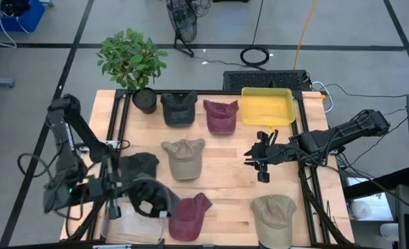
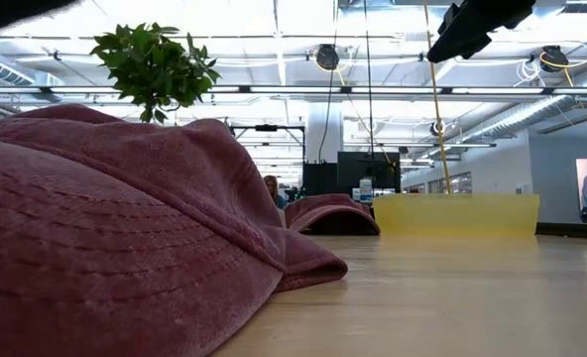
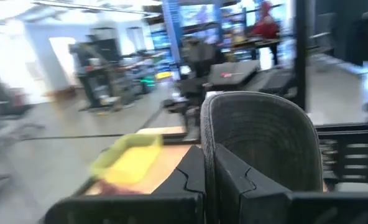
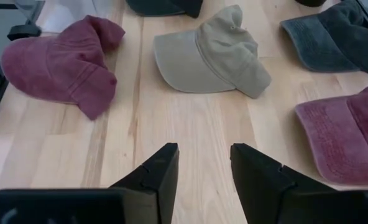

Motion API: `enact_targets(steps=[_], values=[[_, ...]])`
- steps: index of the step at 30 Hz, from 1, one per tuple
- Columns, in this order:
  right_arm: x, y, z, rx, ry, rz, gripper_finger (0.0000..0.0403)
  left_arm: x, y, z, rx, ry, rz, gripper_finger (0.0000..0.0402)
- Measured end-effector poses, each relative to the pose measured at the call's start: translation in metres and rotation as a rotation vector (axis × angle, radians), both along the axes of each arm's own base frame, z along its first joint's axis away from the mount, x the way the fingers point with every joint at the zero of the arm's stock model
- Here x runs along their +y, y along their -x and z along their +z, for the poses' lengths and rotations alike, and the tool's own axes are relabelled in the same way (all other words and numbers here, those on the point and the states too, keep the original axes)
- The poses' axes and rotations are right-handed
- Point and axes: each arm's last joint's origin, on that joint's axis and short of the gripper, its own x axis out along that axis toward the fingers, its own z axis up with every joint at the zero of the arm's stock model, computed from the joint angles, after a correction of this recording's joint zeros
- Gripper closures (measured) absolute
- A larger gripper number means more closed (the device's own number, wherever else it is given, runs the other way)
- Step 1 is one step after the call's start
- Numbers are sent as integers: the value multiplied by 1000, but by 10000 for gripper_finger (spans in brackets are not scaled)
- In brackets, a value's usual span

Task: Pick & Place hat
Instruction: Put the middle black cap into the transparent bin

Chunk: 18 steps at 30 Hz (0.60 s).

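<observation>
Wooden table (image 1: 225, 187): left gripper (image 1: 119, 188) holds black hat (image 1: 151, 197) brim-up.

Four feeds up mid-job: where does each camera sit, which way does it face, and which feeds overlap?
High view: above the table, looking straight down; both arms show, left gripper on a black hat, right gripper over bare wood.
Low view: at tabletop height, looking across past a maroon hat; an arm shows at top.
Left wrist view: looks past its fingers, shut on the black hat.
Right wrist view: looks down past open fingers at the tan hat.
Shared: high and low views both show the yellow tray.
</observation>
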Motion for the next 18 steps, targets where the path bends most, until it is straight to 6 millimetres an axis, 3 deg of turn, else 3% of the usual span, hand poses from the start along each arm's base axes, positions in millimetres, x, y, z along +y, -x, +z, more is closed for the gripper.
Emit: enact_targets(steps=[11,18], values=[[0,-1,2,-23,-16,-8,273,-44,26,-15,-33,110,-42,390],[1,-2,1,-20,-14,-8,273,-60,33,-30,-12,23,-78,391]])
